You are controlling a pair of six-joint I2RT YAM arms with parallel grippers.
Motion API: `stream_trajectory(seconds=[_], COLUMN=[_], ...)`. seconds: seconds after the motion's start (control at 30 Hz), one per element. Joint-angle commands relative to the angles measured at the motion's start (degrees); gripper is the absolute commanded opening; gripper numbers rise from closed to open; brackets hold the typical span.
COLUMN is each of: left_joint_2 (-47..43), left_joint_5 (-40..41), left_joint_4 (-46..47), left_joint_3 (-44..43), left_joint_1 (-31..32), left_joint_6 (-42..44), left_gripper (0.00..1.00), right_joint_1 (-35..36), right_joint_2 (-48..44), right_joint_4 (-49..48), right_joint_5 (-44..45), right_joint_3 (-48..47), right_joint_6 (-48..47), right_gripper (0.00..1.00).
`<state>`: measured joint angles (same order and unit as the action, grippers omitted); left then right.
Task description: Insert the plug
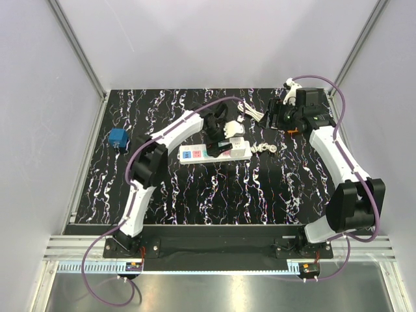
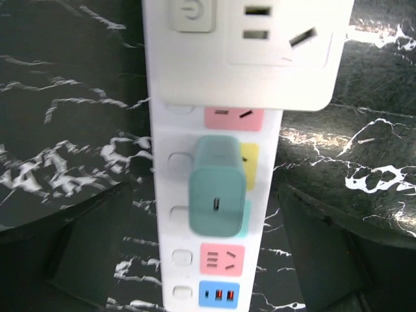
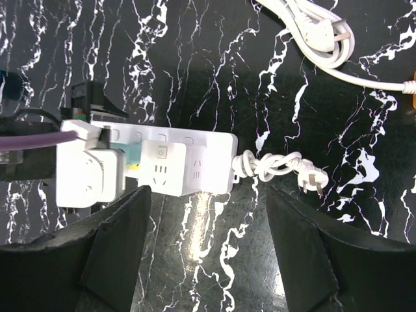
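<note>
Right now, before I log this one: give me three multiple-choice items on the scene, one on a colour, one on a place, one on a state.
1. What colour is the charger plugged into the strip?
A) red
B) teal
C) black

2. Where does the blue box lie?
A) near the table's left edge
B) on the strip
C) on the charger

3. How is the left hand?
A) shut on the charger
B) shut, empty
C) open, straddling the strip

Answers:
1. B, its body is teal in the left wrist view.
2. A, the top view shows it alone at the left.
3. C, its fingers stand wide apart, clear of the charger.
</note>
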<state>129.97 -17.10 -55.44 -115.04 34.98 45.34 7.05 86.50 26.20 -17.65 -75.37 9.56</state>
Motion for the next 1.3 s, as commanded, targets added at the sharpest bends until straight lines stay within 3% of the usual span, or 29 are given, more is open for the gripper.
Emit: stream_trajectory(seconds=[0.0,0.17,0.3,0.33,0.4,0.47,0.57,0.67,0.83,0.87,0.9,0.97,1.27], left_joint_2=[-8.76,-17.53,-27.65,-29.67,-33.72,-35.74,-37.51,-38.91,-42.25,-42.17,-42.17,-42.26,-33.04], left_joint_5=[2.25,9.88,20.84,23.84,29.47,31.86,31.52,23.45,19.38,21.48,28.63,32.99,30.47], left_joint_4=[4.19,10.86,27.51,30.54,32.58,31.37,27.34,22.85,25.64,25.73,25.82,26.69,37.24], left_joint_3=[-0.72,6.66,16.23,19.13,19.33,18.81,18.37,18.71,30.83,31.63,32.77,33.91,34.89], left_joint_1=[0.26,0.26,-1.14,-1.49,-3.50,-6.40,-13.78,-26.32,-42.08,-45.41,-46.40,-48.33,-49.92], left_joint_6=[-1.57,-7.26,-17.80,-24.62,-28.28,-33.20,-41.19,-49.72,-60.87,-61.77,-62.73,-65.29,-55.28], left_gripper=[0.99,0.99,0.99,0.99,0.99,0.99,0.99,0.99,0.92,0.92,0.93,0.97,0.98], right_joint_1=[-0.28,-0.28,-0.28,-0.37,-0.28,-0.28,-0.37,-0.28,-0.28,-0.28,-0.37,-0.28,-0.28], right_joint_2=[-2.91,-3.79,-3.53,-3.44,-3.79,-4.49,-7.04,-10.99,-20.30,-21.54,-23.64,-25.41,-22.52], right_joint_4=[-1.06,-0.88,-1.15,-1.23,-1.67,-2.72,-4.04,-9.74,-22.14,-23.28,-24.69,-28.03,-27.08], right_joint_5=[-1.51,-2.30,-3.09,-3.44,-3.80,-3.36,-1.96,-3.44,0.77,-1.23,-3.77,-7.39,-13.81], right_joint_3=[-0.74,-0.21,1.10,1.45,2.42,4.08,6.54,11.46,20.17,21.74,22.46,24.04,24.04], right_joint_6=[0.55,1.16,3.70,4.23,5.46,6.43,7.75,11.51,25.75,25.16,24.11,24.97,23.49], right_gripper=[0.79,0.80,0.83,0.86,0.99,1.00,1.00,1.00,1.00,1.00,1.00,1.00,1.00])
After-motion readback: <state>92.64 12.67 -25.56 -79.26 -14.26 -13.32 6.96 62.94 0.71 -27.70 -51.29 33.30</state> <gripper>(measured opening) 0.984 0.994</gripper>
